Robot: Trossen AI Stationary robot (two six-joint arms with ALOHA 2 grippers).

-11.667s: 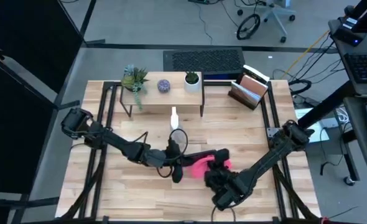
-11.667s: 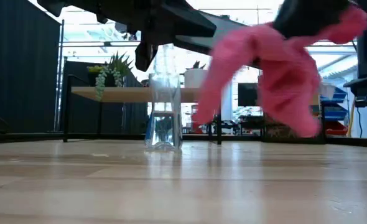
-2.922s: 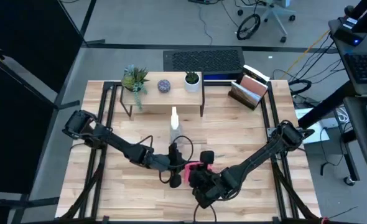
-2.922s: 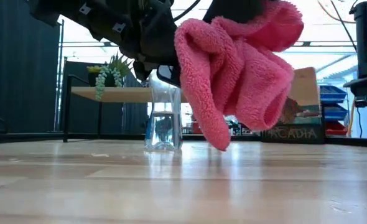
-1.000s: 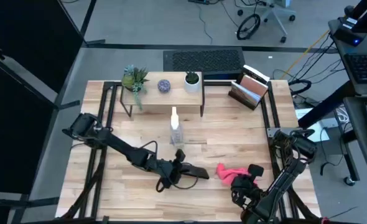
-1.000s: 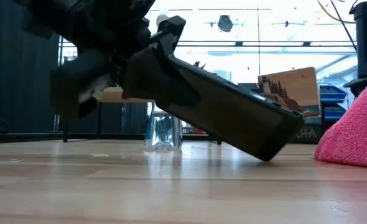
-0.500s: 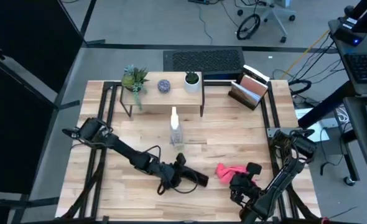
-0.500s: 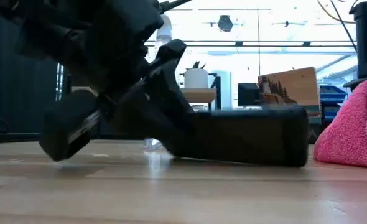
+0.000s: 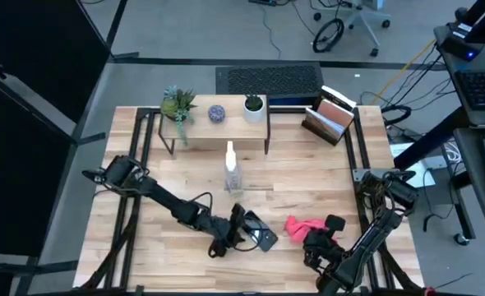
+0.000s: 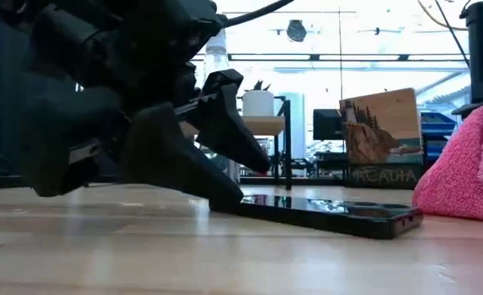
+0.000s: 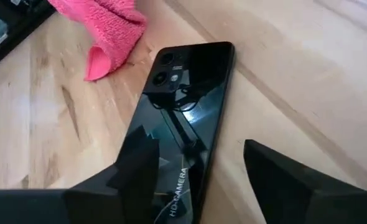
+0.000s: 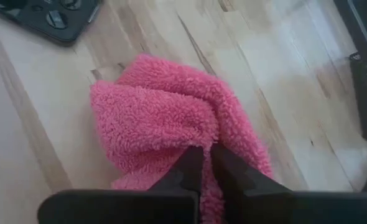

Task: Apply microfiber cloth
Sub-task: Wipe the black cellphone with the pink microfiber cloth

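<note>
The black smartphone (image 9: pixel 261 238) lies flat on the wooden table with its camera side up (image 11: pixel 183 112). My left gripper (image 11: pixel 199 144) stands open over the phone's near end, one finger on each side of it, low over the table (image 10: pixel 237 176). The pink microfiber cloth (image 9: pixel 300 224) lies in a crumpled heap on the table just right of the phone (image 10: pixel 467 172). My right gripper (image 12: pixel 206 152) is shut at the cloth's right side (image 9: pixel 315 239). My left gripper has one finger (image 11: pixel 137 165) over the phone's long edge near its end; I cannot tell whether it touches the phone. My right gripper has its shut fingertips in a fold of the cloth (image 12: pixel 216 134), at the side nearest the gripper, coming in low from the table's right. The cloth rests on the table in a slack heap.
A clear spray bottle (image 9: pixel 231 168) stands behind the phone toward the far edge. A small shelf with potted plants (image 9: pixel 214 123) and a stand with books (image 9: pixel 329 115) line the far edge. Bare wood lies along the near edge.
My left gripper has gone down toward the table with the phone and opened. The phone was tilted in the gripper with one end low. It has turned to lie flat on the table, out of the hold. The cloth and my right gripper have kept still.
</note>
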